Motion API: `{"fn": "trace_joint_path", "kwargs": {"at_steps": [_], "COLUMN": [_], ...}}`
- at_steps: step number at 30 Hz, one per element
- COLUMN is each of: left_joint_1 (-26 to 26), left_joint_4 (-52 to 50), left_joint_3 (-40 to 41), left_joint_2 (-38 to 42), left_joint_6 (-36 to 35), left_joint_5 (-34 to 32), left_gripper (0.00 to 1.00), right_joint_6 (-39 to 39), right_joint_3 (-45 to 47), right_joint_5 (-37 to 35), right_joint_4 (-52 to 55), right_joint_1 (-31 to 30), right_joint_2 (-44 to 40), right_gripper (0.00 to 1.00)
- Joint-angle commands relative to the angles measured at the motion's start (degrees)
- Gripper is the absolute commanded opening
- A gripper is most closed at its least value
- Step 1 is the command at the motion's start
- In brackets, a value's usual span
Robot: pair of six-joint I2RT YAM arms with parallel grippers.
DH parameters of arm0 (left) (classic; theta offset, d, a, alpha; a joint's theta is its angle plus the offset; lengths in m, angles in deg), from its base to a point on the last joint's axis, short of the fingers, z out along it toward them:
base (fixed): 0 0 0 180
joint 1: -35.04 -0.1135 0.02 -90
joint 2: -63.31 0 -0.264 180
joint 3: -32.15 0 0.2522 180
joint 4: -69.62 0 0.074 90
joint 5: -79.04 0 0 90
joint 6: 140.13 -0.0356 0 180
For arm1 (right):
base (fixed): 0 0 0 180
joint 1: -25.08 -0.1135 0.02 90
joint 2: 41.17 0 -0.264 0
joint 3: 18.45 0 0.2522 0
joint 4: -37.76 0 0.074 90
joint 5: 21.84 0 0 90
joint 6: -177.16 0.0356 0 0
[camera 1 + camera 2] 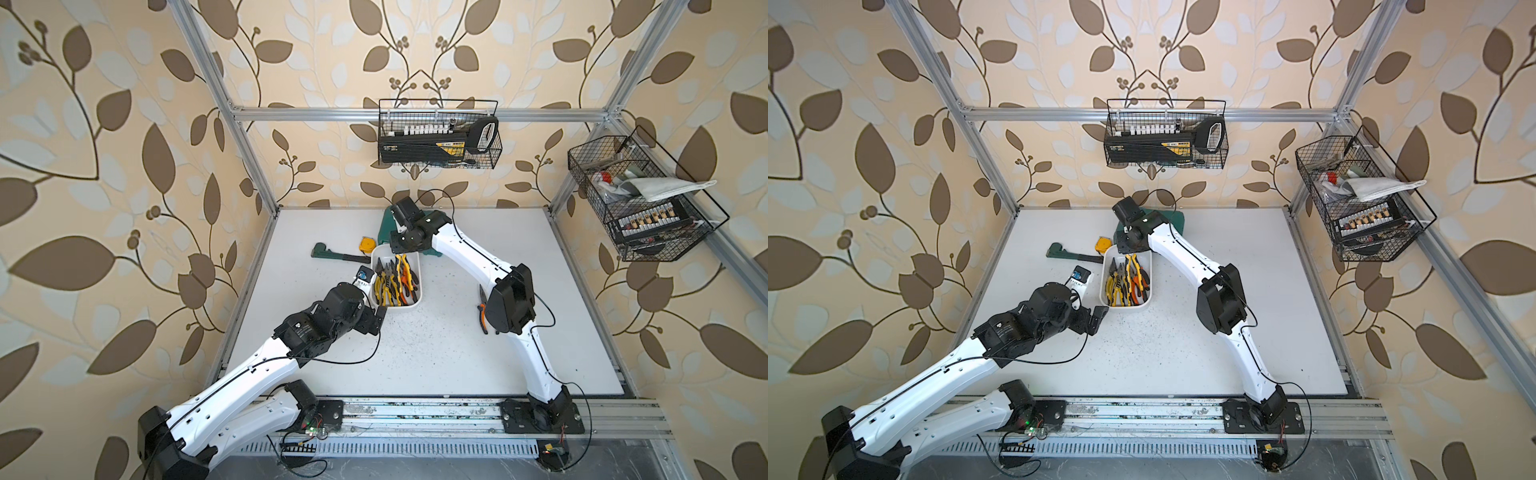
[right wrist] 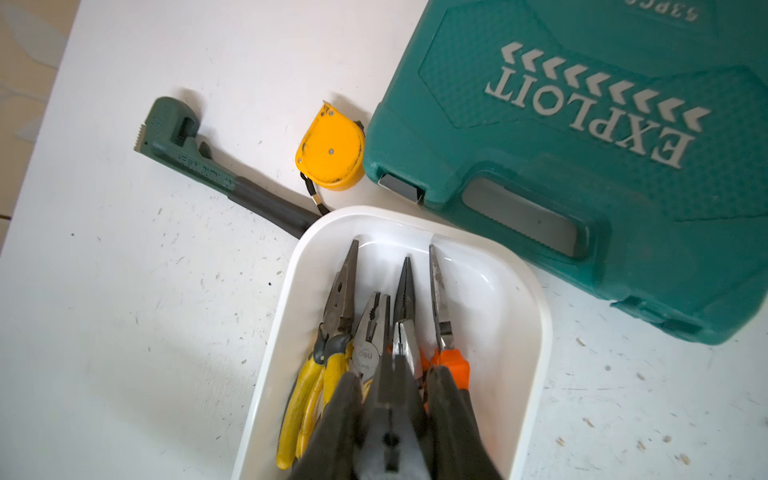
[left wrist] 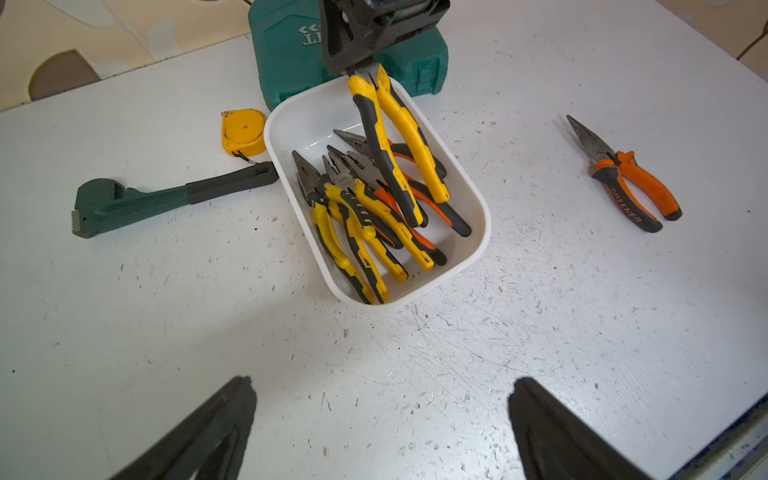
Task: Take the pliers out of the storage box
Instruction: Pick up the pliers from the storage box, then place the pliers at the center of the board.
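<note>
- Hanging from the right gripper, one yellow-and-black pliers is clamped by its dark metal head, with nothing else in the grip.
- Its handles are seen sloping down over the far end of the storage box; whether their tips rest on the tools below cannot be told.
- Several other pliers, yellow-and-black and orange-and-black, are found lying heaped inside the box, heads toward its far end.
- One orange-and-black pliers is noted flat on the table, well apart from the box, on the right arm's side.
- The left gripper is recorded with jaws spread wide and nothing between them, held above bare table near the box's near end.
- A green pipe wrench and a yellow tape measure are observed just beside the box; a teal case stands just behind its far end.
</note>
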Motion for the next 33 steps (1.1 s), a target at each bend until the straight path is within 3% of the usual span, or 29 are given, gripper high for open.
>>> {"fn": "trace_joint_path", "kwargs": {"at_steps": [1,9,23,33], "left_joint_1": [0.0,0.0,3.2,4.7], "left_joint_4": [2.5,6.7,21.0,25.3], "left_joint_3": [0.2,0.2,-0.2,0.6], "left_joint_2": [-0.4,-2.5,-10.7,-14.3], "left_joint_6": [-1.1,-3.6,-9.9,-15.8], "left_joint_5": [1.5,5.0,14.0,20.6], "left_gripper": [0.99,0.99,0.99,0.99], "right_joint_6": [1.0,0.5,-3.0,-1.6], "right_joint_3": [-2.7,-2.3,36.6,51.6], "right_joint_5": [2.5,3.8,-2.1,-2.7], "right_joint_4": [1.1,4.6,-3.2,-8.0], "right_joint_1": [0.4,2.5,10.7,11.5], "right_joint_2": [-3.2,-8.9,-32.1,-31.6], "right_gripper": [0.00,0.00,0.00,0.00]}}
